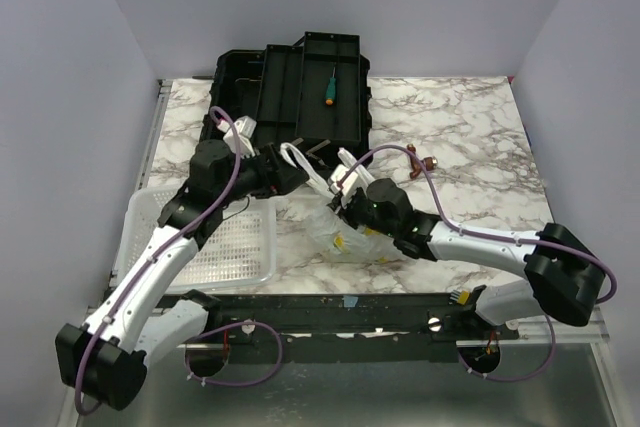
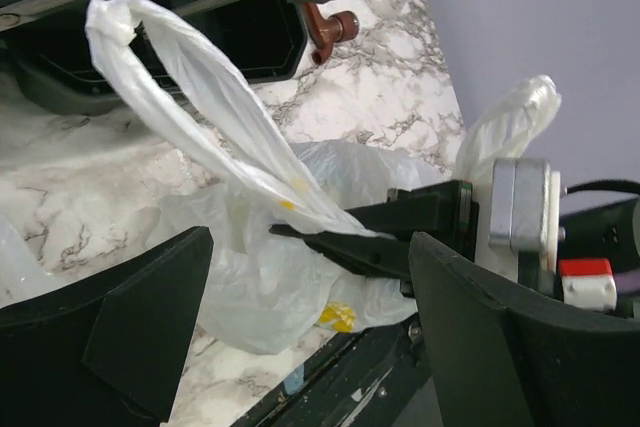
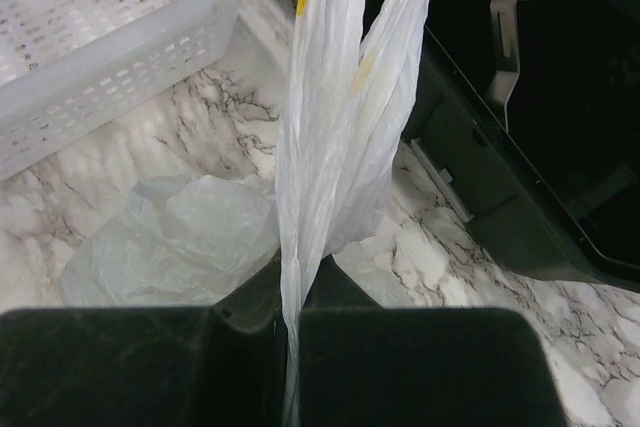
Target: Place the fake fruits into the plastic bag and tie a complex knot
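**Operator:** Report arm pose.

**Unit:** Both my arms reach from the near edge to mid-table, and the claws meet almost tip to tip. My left claw point(image 1: 288, 173) points toward the right one. Its fingers point(image 2: 110, 327) are spread wide and clamp nothing. My right claw point(image 3: 291, 319) is closed on the handle loop point(image 2: 200, 97) of the plastic bag point(image 1: 352, 239). It pinches the twisted strand just ahead of the left claw's gap.

**Operator:** Locate the bag.

**Unit:** The bag body lies crumpled on the marble table point(image 1: 470, 137), directly beneath my right claw. From the pinch, the handle loop runs up and away, just ahead and right of my left claw. A second white handle tuft point(image 2: 510, 122) stands above my right claw. Yellow patches point(image 2: 338, 317) show on the film. I cannot tell whether they are fruit or print.

**Operator:** List surroundings and obstructions.

**Unit:**
- An open black toolbox point(image 1: 285, 97) sits beyond both claws, with a green-handled screwdriver point(image 1: 328, 88) lying in it.
- A white perforated basket point(image 1: 240, 247) sits beside my left arm, left of the right claw.
- A brown hook-shaped part point(image 1: 420, 160) lies on the table, right of the right claw.
- Seen from the left wrist, the right claw's closed fingers stand in the opening between my left fingers.
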